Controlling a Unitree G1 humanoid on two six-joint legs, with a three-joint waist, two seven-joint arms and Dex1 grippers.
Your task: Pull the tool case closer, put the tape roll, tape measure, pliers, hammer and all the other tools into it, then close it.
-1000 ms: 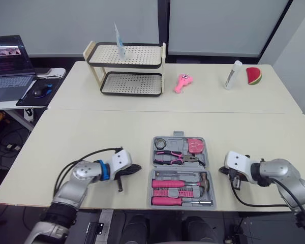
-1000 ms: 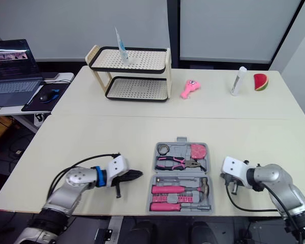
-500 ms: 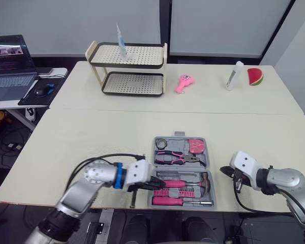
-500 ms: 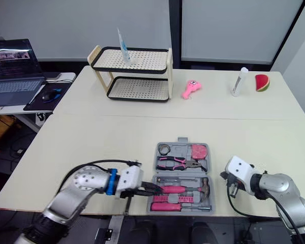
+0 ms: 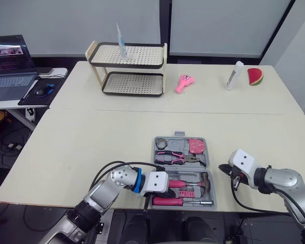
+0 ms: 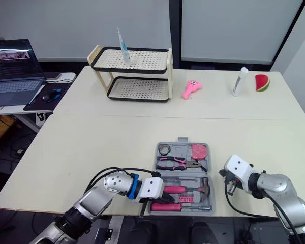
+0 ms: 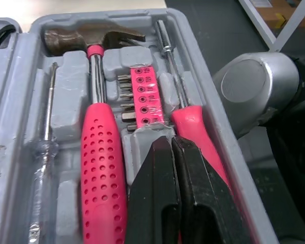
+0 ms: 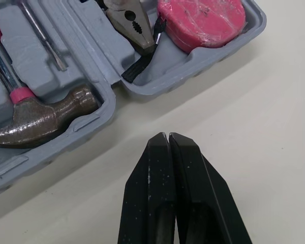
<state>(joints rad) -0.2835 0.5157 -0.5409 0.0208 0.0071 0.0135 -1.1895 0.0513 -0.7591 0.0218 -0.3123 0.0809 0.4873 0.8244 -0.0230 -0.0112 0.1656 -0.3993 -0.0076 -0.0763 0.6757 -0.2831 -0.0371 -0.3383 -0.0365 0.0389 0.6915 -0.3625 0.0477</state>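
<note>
The grey tool case lies open near the table's front edge. Its far half holds the tape roll, the pink tape measure and the pliers. Its near half holds the pink-handled hammer, a pink bit strip and a pink screwdriver. My left gripper is shut with nothing in it, its tips low over the near half between the hammer handle and the screwdriver. My right gripper is shut and empty, over the bare table just right of the case.
A two-tier rack, a pink toy, a white tube and a watermelon slice stand far back. A laptop sits on a side table at the left. The case's near edge is close to the table's front edge.
My left gripper has swung right, from the table left of the case to over the case's near half. The right gripper has barely moved.
</note>
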